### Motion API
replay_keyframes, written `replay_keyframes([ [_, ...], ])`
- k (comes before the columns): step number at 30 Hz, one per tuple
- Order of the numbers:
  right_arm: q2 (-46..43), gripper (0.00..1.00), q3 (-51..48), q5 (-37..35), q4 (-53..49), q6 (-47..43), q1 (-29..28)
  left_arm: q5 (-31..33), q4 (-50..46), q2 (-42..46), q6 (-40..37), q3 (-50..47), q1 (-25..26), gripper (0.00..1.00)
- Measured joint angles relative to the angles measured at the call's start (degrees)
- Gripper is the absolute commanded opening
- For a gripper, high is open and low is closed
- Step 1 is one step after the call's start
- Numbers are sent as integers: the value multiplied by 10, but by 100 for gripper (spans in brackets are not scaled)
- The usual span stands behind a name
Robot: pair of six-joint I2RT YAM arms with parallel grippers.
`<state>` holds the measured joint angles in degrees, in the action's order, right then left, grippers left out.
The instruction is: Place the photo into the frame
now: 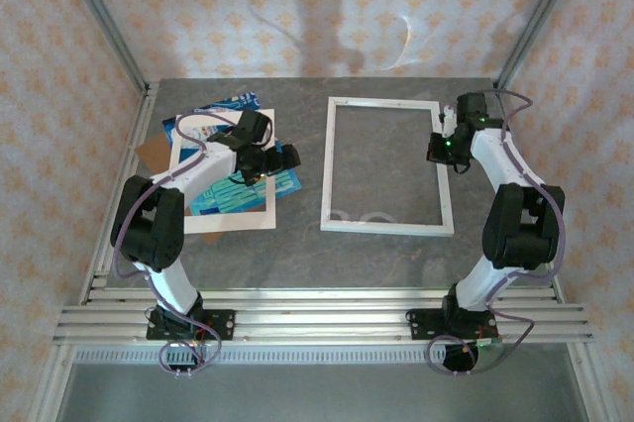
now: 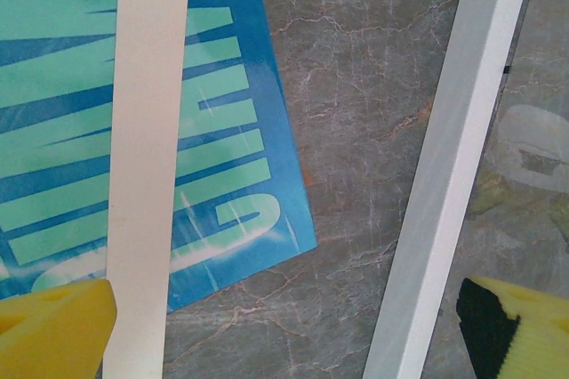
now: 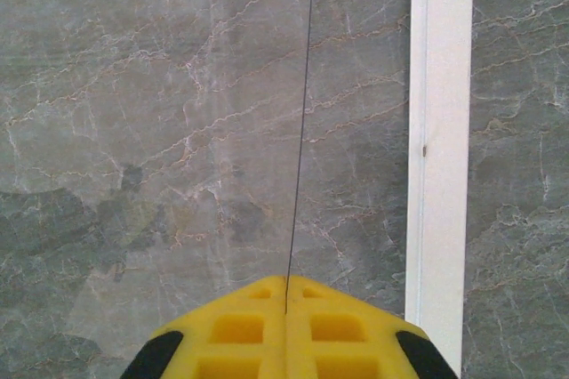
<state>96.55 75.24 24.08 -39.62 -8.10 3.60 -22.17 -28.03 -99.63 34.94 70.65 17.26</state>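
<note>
The white frame [image 1: 327, 164] lies flat in the middle of the table. The blue-teal photo [image 1: 287, 184] lies left of it, partly under a cream mat [image 1: 228, 219]. My left gripper [image 1: 282, 157] hovers open over the photo's right corner, between mat and frame. In the left wrist view the photo [image 2: 213, 130], a mat strip [image 2: 142, 174] and the frame's rail [image 2: 453, 174] lie below the wide-apart yellow fingertips [image 2: 53, 330]; nothing is held. My right gripper [image 1: 443, 150] is shut beside the frame's right rail [image 3: 440, 130]. A thin dark line runs up from its closed tips [image 3: 286, 288].
A brown backing board [image 1: 154, 153] pokes out at the far left under the mat. Faint reflections show inside the frame near its front rail [image 1: 367, 216]. Metal posts and patterned walls enclose the table, and bare grey marble lies in front of the frame.
</note>
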Motion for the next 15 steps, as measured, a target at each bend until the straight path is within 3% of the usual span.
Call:
replay_keyframes([
  [15, -5, 0, 0, 2, 19, -12, 0, 0, 0, 0, 0, 0, 2, 100],
])
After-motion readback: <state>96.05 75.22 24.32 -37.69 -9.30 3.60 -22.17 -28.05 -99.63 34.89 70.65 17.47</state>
